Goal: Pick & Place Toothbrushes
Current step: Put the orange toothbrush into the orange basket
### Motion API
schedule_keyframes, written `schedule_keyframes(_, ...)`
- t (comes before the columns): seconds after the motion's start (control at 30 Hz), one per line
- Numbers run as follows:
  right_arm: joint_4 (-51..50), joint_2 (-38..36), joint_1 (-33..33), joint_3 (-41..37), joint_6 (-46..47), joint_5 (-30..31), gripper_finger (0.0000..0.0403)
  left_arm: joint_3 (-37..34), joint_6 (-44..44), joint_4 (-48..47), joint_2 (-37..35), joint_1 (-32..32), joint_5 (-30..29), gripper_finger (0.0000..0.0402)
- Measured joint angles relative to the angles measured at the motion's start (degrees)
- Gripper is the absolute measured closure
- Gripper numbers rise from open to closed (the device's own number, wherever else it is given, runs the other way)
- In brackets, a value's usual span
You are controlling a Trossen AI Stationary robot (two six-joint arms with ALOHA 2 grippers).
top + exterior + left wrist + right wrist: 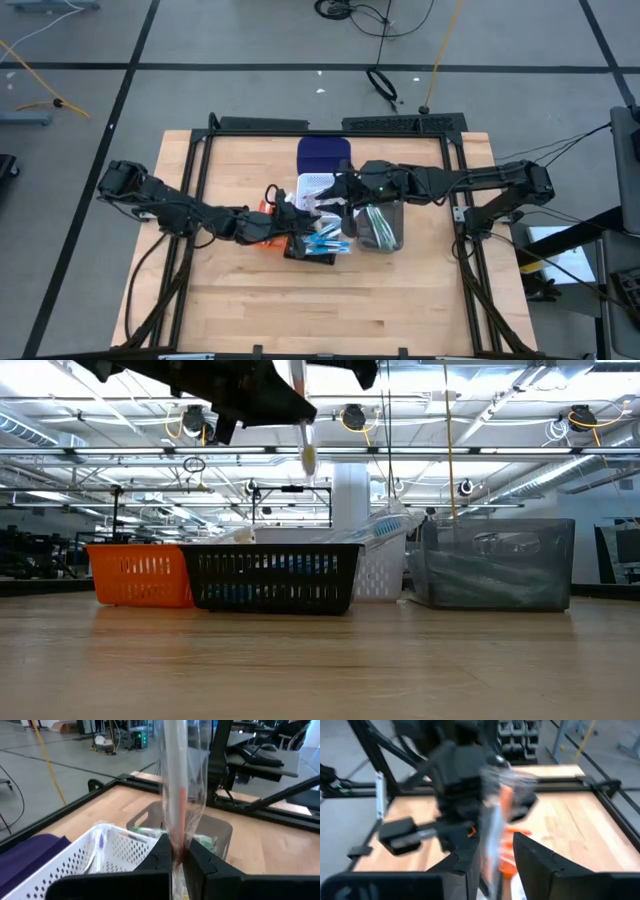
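My bench [250, 300] lies bare and wide on the near side of the black bin [310, 250], with open wood also out toward both side rails. The bins crowd the middle: the grey bin [382, 228] just beside the black one, the white bin [315, 187] behind it, the orange bin [140, 575] on its other side, and a dark blue lid or tray [323, 154] past the white bin.

My left arm reaches high across the bench over the black bin; my right arm comes in stretched from the opposite side, meeting it above the white bin.

My left pincer [176, 854] is clamped on a wrapped toothbrush [175, 780], which stands upright above the black bin. My right pincer [496, 857] stands partly apart around the same toothbrush's wrapper. More toothbrushes [328, 243] lie in the black bin, blue-handled.
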Motion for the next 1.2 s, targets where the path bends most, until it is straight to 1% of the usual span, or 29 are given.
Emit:
schedule_keyframes(0.13,-4.42,0.0,-1.46,0.0,0.02,0.3,0.0287,0.0,-2.44,-4.17,0.0,-0.58,-0.4,0.0394)
schedule_keyframes(0.27,-9.33,0.0,-2.64,0.0,1.18,0.26,0.0289,0.0,-6.72,-12.06,-1.21,-1.0,-3.19,0.0394)
schedule_keyframes(0.37,-13.26,0.0,-3.03,0.0,2.09,0.23,0.0294,0.0,-10.82,-19.88,-3.73,-1.29,-4.56,0.0394)
schedule_keyframes(0.47,-16.16,0.0,-3.05,0.0,2.19,0.23,0.0298,0.02,-14.76,-25.24,-7.21,-2.03,-5.61,0.0394)
schedule_keyframes(0.6,-18.16,0.0,-3.01,0.0,3.71,0.21,0.0301,0.04,-21.31,-33.3,-11.02,-2.92,-4.22,0.0394)
schedule_keyframes(0.67,-19.36,0.0,-2.96,0.0,4.68,0.21,0.03,0.04,-25.44,-39.69,-12.27,-2.93,-3.37,0.0394)
schedule_keyframes(0.83,-23.4,-0.02,-2.86,0.0,6.68,0.19,0.0303,0.0,-34.78,-51.9,-12.74,-3.28,-2.91,0.0394)
schedule_keyframes(0.93,-26.78,-0.02,-2.86,-0.02,7.35,0.2,0.0303,0.0,-38.25,-55.88,-12.74,-3.27,-1.89,0.0394)
schedule_keyframes(1.07,-30.44,-0.02,-2.82,-0.02,8.39,0.22,0.0304,0.0,-39.26,-56.94,-12.74,-3.25,1.27,0.0394)
schedule_keyframes(1.13,-31.15,-0.02,-2.46,-0.15,8.4,0.3,0.0306,0.0,-39.29,-57.4,-12.74,-3.27,1.62,0.0394)
schedule_keyframes(1.2,-29.8,-0.07,-1.98,-1.08,8.32,0.57,0.0308,0.0,-40.23,-58.88,-12.74,-3.13,1.57,0.0394)
